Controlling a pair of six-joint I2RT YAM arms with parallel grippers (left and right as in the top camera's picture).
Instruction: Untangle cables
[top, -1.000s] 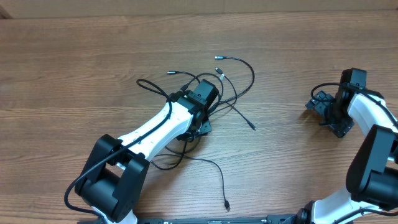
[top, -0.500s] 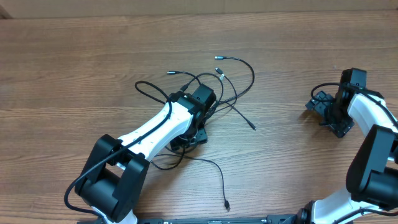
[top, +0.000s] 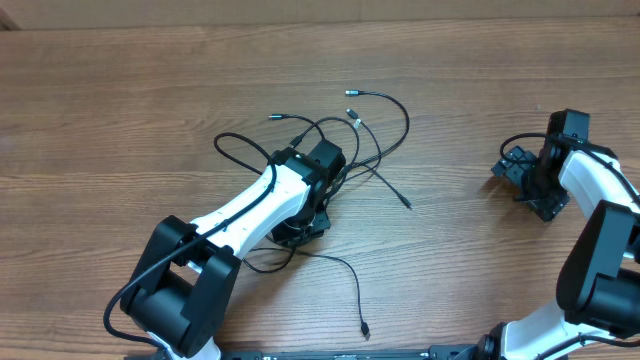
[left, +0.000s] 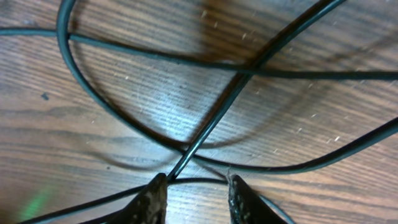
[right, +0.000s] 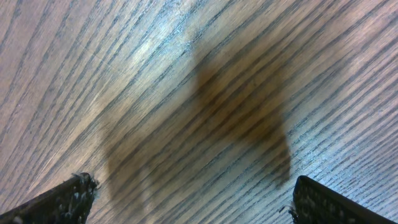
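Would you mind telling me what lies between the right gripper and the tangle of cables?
Only bare wooden table. In the overhead view, nothing sits on the stretch from the right gripper to the cables.

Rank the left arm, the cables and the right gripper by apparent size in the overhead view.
1. left arm and cables: similar spread, and the arm is nearer the camera, so unranked.
2. right gripper: smallest.

Brown wood-grain table (top: 120, 110), grain running sideways, paler strip along the far edge
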